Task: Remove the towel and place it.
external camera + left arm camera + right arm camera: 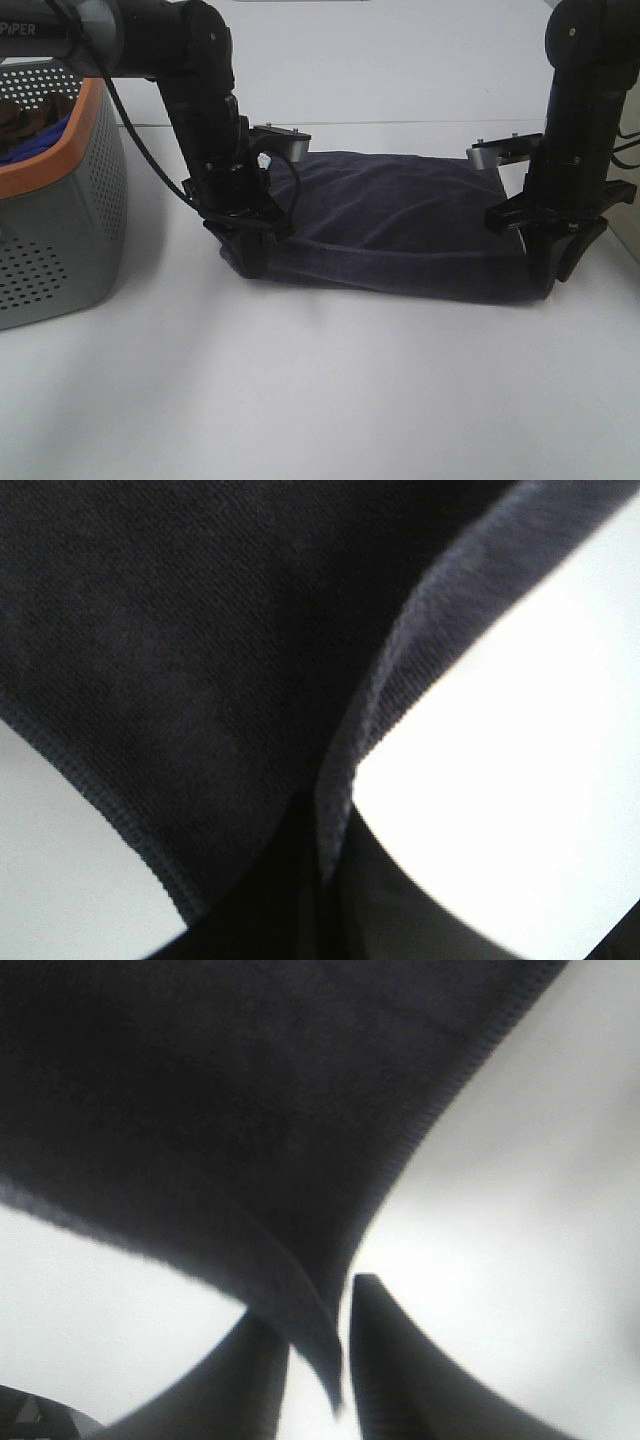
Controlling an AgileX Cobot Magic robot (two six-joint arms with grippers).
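At the far left a grey perforated basket (60,230) with an orange rim holds blue and brown cloths, and just right of it the left tool (250,245) is pressed together on the near left corner of the towel (400,225), which lies spread on the white desk (320,400) between the two arms. The towel is a dark navy, nappy, hemmed cloth (light and limp, I judge, so it will sag and fold wherever it is unsupported), best taken by pinching corners or the hem. At the right, the right tool (555,265) stands slightly parted around the near right corner, a fold of hem between its fingers.
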